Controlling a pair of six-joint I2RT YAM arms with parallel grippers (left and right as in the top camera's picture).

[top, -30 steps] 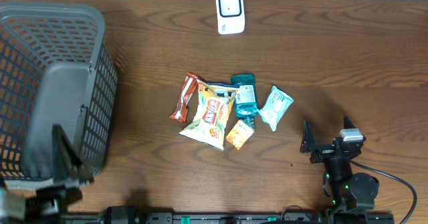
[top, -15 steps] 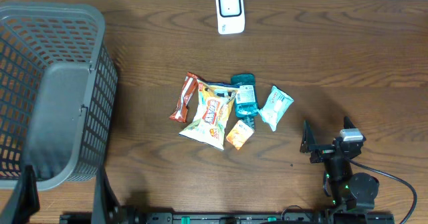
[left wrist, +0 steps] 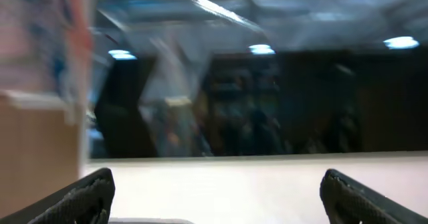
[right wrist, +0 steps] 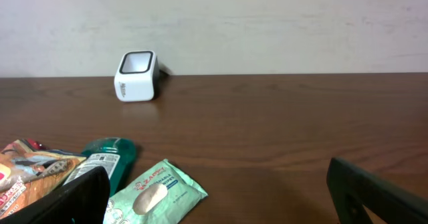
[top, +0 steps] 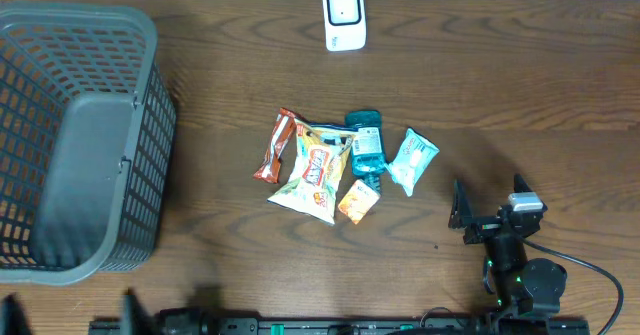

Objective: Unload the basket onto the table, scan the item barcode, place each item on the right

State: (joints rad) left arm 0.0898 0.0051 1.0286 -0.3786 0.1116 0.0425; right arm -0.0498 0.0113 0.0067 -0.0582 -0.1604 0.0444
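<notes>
The items lie in a loose pile mid-table: a yellow chip bag (top: 315, 173), a brown-red bar (top: 273, 147), a teal pouch (top: 365, 145), a small orange packet (top: 358, 201) and a mint wipes pack (top: 411, 160). The white scanner (top: 343, 17) stands at the far edge. My right gripper (top: 488, 201) rests open to the right of the pile, holding nothing. In the right wrist view the wipes pack (right wrist: 157, 194), teal pouch (right wrist: 107, 157) and scanner (right wrist: 137, 75) lie ahead of the open right gripper (right wrist: 219, 198). My left gripper (left wrist: 217, 200) is open and empty, and its view is blurred.
A large grey mesh basket (top: 150, 45) fills the table's left side. Only the tips of the left fingers (top: 128, 307) show at the overhead view's bottom edge. Bare wood lies between the pile and the scanner.
The left arm has dropped back from beside the basket to the bottom edge of the overhead view. The right arm and the items have not moved.
</notes>
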